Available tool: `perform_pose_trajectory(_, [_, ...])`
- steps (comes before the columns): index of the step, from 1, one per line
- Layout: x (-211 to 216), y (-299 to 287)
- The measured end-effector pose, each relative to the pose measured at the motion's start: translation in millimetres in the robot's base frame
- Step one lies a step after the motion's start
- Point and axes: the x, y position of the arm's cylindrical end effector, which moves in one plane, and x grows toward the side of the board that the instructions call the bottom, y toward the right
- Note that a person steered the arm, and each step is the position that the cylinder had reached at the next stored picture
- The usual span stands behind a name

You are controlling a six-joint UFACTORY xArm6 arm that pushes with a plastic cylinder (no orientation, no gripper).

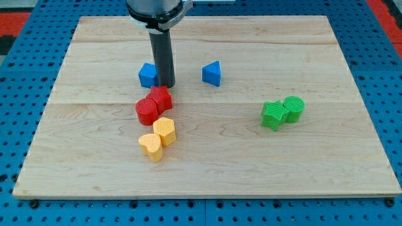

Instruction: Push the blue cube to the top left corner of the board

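Wooden board (207, 157): blue cube (147, 75) touching my tip (167, 85), on the view's left.

A pale wooden board (207, 169) fills most of the view, made of several planks joined side by side, their seams running from the view's left to the view's right. Its grain is light and streaky, and the far edge looks narrower than the near edge. The board lies on a blue bench (25, 207) whose surface is covered in a regular grid of small dark holes; this blue surface shows along the view's left, right and bottom. At the view's top corners, a red perforated surface (25, 16) appears. The light is even and bright, with soft shadows.
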Motion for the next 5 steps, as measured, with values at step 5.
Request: perform_pose_trajectory(5, [-73.6, -51.7])
